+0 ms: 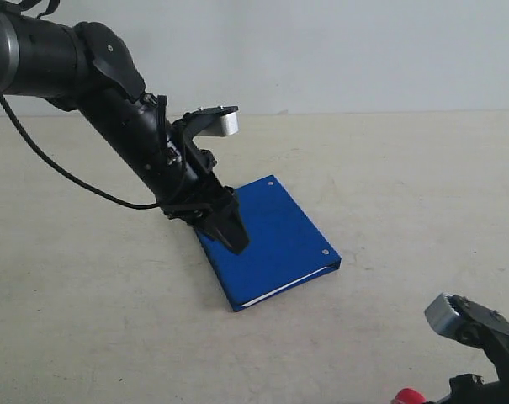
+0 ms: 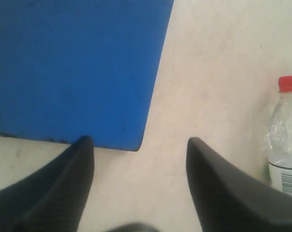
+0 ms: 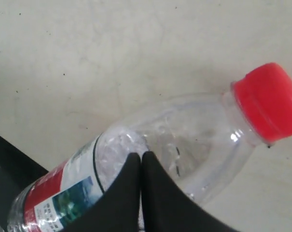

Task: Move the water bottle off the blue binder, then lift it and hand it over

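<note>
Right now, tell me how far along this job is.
Done: the bottle lies on the table, off the binder. In hand: the left gripper is open at a binder corner; the right gripper is shut by the bottle. Left: the lift and handover; the binder lies flat.

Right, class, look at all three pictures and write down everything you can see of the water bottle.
The water bottle is small, of clear, slightly crinkled plastic, with a red screw cap and a red, white and green label round its body. It appears to lie on its side on the pale table, off the blue binder and apart from it. The right gripper, shut, lies in front of its body; contact cannot be told. The exterior view shows only the cap.
</note>
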{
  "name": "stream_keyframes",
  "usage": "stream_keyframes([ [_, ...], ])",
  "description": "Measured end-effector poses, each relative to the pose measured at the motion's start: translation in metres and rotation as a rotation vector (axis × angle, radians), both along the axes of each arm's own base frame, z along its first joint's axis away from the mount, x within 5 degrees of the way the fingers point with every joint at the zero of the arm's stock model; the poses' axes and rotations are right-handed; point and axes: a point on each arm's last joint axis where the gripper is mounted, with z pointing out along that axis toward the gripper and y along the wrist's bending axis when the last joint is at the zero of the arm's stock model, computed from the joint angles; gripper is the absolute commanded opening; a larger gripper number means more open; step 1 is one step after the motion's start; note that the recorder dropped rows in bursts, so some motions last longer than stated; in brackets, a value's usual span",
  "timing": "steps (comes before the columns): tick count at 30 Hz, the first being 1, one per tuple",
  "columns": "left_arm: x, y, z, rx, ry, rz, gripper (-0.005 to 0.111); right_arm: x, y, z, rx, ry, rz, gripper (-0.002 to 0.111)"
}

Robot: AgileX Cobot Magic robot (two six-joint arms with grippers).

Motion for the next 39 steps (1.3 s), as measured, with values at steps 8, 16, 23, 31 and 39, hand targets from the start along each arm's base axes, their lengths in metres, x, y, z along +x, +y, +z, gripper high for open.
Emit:
stream_keyframes([
  [8, 0.007, -0.001, 0.0, -0.007, -0.063, 0.037, 0.053, 0.026, -0.005, 0.004, -0.112, -0.12, -0.108, 0.0],
  [16, 0.008, -0.001, 0.0, -0.008, -0.075, 0.045, 0.053, 0.064, -0.009, 0.003, -0.312, -0.279, -0.093, 0.0],
  [23, 0.004, 0.0, -0.001, 0.007, -0.047, 0.016, 0.053, 0.094, 0.023, 0.075, -0.145, -0.677, 0.217, 0.003],
  [31, -0.027, 0.018, -0.037, 0.085, 0.036, -0.199, 0.054, 0.041, 0.054, 0.107, 0.3, -0.526, 0.504, 0.055],
  [39, -0.056, 0.012, -0.033, -0.182, -0.03, -0.403, 0.054, 0.037, 0.052, 0.093, 0.208, -0.552, 0.512, 0.055],
])
